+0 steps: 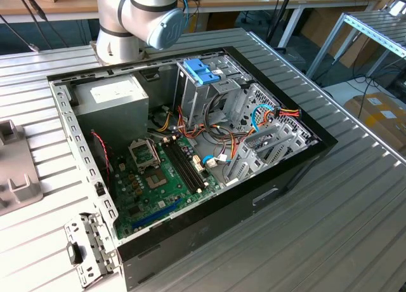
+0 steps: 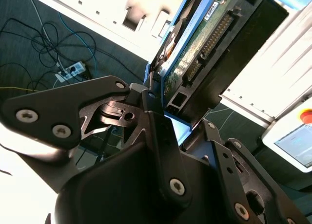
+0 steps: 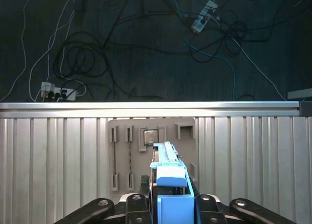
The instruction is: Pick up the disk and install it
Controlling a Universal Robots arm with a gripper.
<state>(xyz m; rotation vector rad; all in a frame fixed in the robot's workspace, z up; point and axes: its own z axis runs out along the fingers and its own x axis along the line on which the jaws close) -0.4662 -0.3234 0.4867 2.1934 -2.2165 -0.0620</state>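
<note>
Item: disk (image 2: 204,39) (image 3: 168,170), grey metal with green circuit board exposed, framed by light-blue side rails.
Location: held in the pincer (image 2: 178,117) (image 3: 170,207), seen edge-on in the first wrist view, over a grey holder plate (image 3: 141,129) laid on the ribbed metal surface (image 3: 58,156). No contact with the plate.
Pincer: black fingers (image 2: 146,104) are closed against both sides of the disk's near end; the disk is gripped between them.
Also recorded, exterior view: arm (image 1: 146,16) at the far edge of the surface (image 1: 330,209); open computer case (image 1: 254,197) containing motherboard (image 1: 158,184), power-supply box (image 1: 117,105), metal drive cage (image 1: 266,139) and blue tab piece (image 1: 202,71).
Floor (image 3: 146,63): dark, with loose cables.
</note>
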